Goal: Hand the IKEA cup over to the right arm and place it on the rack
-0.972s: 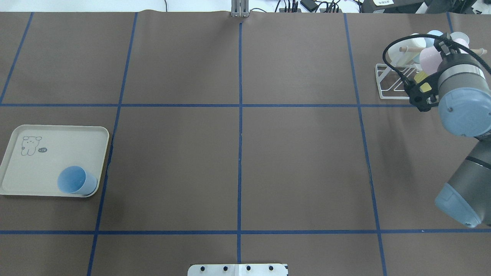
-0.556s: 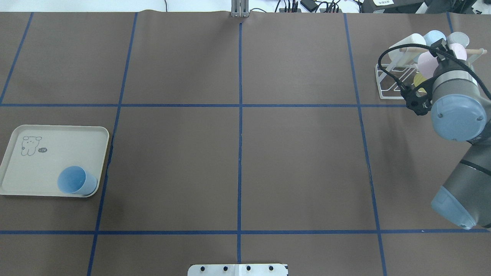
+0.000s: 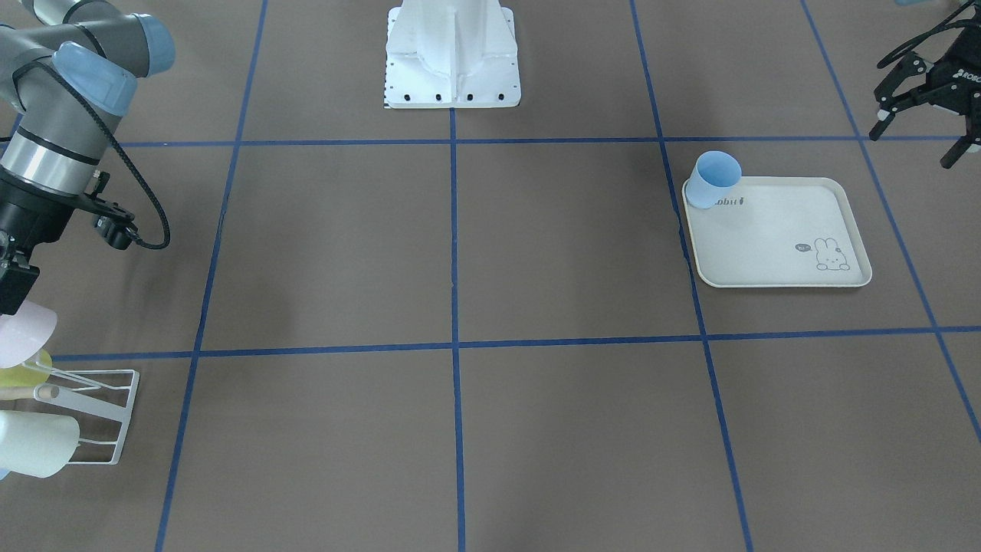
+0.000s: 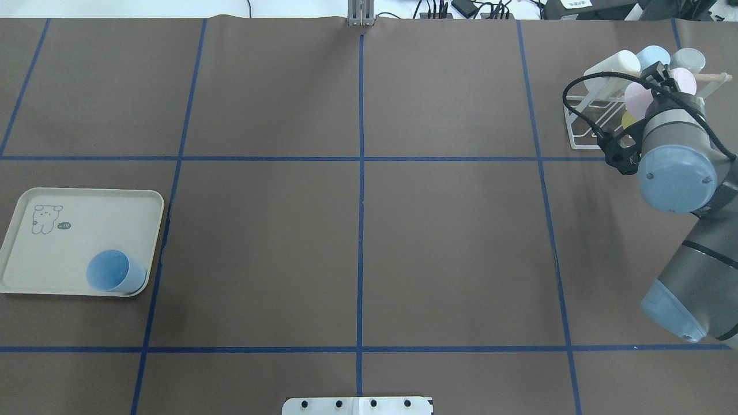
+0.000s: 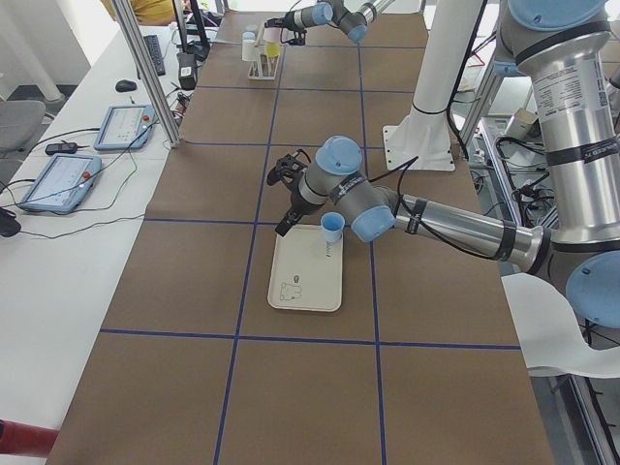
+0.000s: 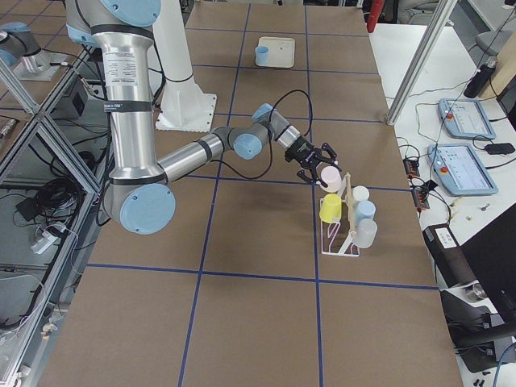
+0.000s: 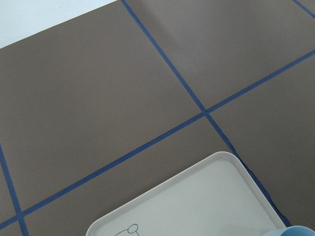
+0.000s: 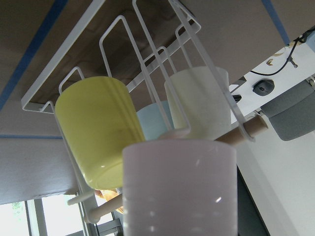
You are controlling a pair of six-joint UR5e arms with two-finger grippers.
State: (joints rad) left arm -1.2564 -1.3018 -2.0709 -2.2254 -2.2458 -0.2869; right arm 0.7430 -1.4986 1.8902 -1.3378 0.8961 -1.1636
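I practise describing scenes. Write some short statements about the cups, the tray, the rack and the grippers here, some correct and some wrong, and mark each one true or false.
1. The blue cup stands upright on the tray. True.
2. The left gripper is shut on the blue cup. False: it is open and empty, apart from the cup.
3. A yellow cup hangs on the rack. True.
4. The rack stands on the tray. False: it stands on the table by the right arm, far from the tray.
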